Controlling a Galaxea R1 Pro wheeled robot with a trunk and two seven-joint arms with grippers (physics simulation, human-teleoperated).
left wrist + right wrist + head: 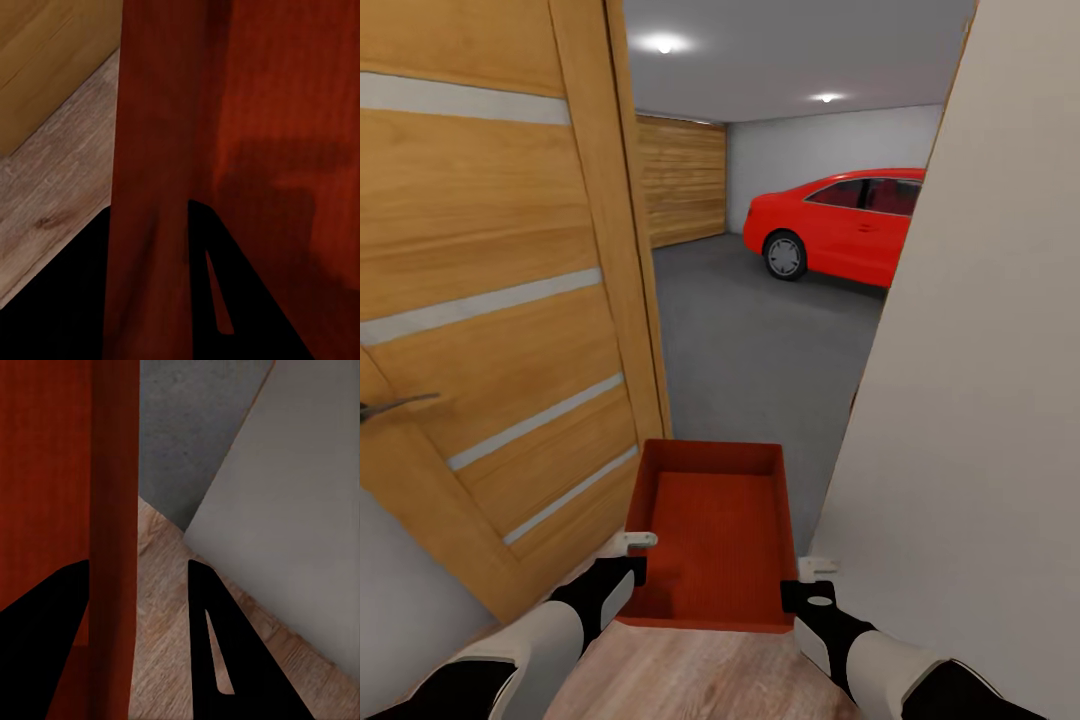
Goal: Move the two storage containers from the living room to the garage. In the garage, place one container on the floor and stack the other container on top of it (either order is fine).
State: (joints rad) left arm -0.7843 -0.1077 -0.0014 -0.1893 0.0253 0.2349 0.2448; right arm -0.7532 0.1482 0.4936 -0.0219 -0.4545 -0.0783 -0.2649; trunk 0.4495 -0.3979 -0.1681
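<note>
One orange-red storage container (715, 530), lidless with a ribbed inside, hangs level in front of me over the threshold between wood planks and the garage's grey concrete floor (760, 350). My left gripper (635, 555) is shut on its left wall, and my right gripper (815, 580) is open around its right wall. In the left wrist view the red wall (150, 150) runs between the black fingers (247, 315) of the left gripper (150, 285). The right wrist view has the right wall (112, 472) between the fingers of the right gripper (135, 645).
An orange-brown wooden door (490, 300) with glass slits stands open close on the left. A white wall (980, 400) edges the doorway on the right. Inside the garage a red car (840, 225) is parked at the far right, and a wooden panel wall (680, 180) stands at the far left.
</note>
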